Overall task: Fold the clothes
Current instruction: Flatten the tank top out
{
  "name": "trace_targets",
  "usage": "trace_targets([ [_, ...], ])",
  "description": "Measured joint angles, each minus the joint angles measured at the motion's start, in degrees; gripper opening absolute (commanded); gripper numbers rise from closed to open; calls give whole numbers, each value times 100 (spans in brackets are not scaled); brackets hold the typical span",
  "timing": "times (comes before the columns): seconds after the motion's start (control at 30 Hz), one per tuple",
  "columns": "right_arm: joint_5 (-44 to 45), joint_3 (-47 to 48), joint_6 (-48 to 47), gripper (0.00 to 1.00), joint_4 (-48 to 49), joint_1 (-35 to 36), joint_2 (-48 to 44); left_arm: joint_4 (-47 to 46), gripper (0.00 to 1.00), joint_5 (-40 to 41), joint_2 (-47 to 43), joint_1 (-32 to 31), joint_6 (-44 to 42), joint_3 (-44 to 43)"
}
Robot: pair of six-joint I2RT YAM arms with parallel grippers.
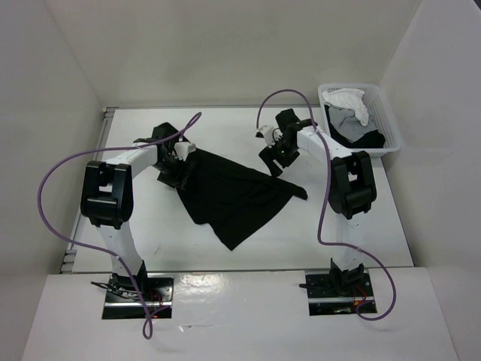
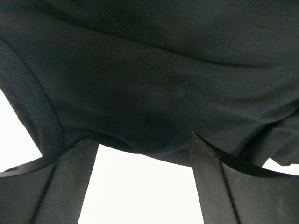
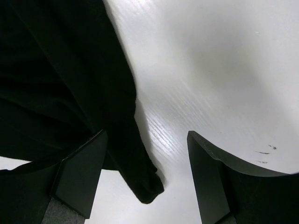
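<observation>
Because the black top (image 1: 233, 195) looks limp and light, pinch its hem; left gripper (image 2: 142, 140) and right gripper (image 3: 145, 135) gape at its edges.

The top (image 1: 233, 195) sprawls across the middle of my bench (image 1: 150, 226) and blocks any low pass there. Bare bench lies at 6 and 7 o'clock of it, with another strip at 12. The basket (image 1: 393, 143) fills the 2 o'clock corner. Walls (image 1: 45, 113) close three sides. Bare bench shows between the spread fingers of my right tool (image 1: 274, 159), while cloth crowds my left tool (image 1: 179, 174).
</observation>
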State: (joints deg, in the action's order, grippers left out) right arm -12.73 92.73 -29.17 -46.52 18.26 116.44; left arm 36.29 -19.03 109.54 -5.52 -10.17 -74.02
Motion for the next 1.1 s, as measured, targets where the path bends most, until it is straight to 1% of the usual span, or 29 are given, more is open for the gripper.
trace_targets([
  [0.07,7,-7,-61,77,-59,44,7,-33,74,59,11,-7,7,2],
  [0.1,11,-17,-81,77,-81,87,9,-59,67,120,20,-17,2,2],
  [0.13,20,-26,-96,77,-94,129,9,-72,64,157,37,-26,24,-2],
  [0.17,33,-46,-109,77,-101,184,9,-85,59,192,66,-37,22,-17],
  [0.23,42,-55,-144,77,-125,278,39,-94,55,240,103,-55,37,-52],
  [0.27,44,-61,-164,77,-125,315,61,-92,52,256,116,-55,37,-72],
  [0.3,50,-81,-177,77,-122,334,85,-92,52,273,127,-59,39,-81],
  [0.4,63,-192,-205,71,-122,385,133,-103,45,308,149,-66,72,-103],
  [0.43,94,-232,-210,69,-127,385,151,-111,44,319,155,-68,90,-103],
  [0.53,153,-297,-256,39,-118,382,216,-118,36,361,175,-70,138,-122],
  [0.57,164,-313,-243,23,-114,382,234,-120,33,382,177,-70,142,-125],
  [0.6,181,-317,-260,17,-111,382,247,-114,31,393,184,-70,140,-133],
  [0.77,256,-317,-221,8,-85,382,264,-66,24,490,225,-74,136,-195],
  [0.8,273,-317,-221,4,-83,382,264,-48,22,525,245,-79,138,-223],
  [0.87,299,-317,-219,0,-85,382,262,33,21,570,284,-79,131,-302],
  [0.97,337,-319,-219,0,-96,382,236,188,21,629,442,-52,127,-562],
  [1.1,328,-417,-205,0,-136,382,72,234,20,710,807,92,116,-1141],
])
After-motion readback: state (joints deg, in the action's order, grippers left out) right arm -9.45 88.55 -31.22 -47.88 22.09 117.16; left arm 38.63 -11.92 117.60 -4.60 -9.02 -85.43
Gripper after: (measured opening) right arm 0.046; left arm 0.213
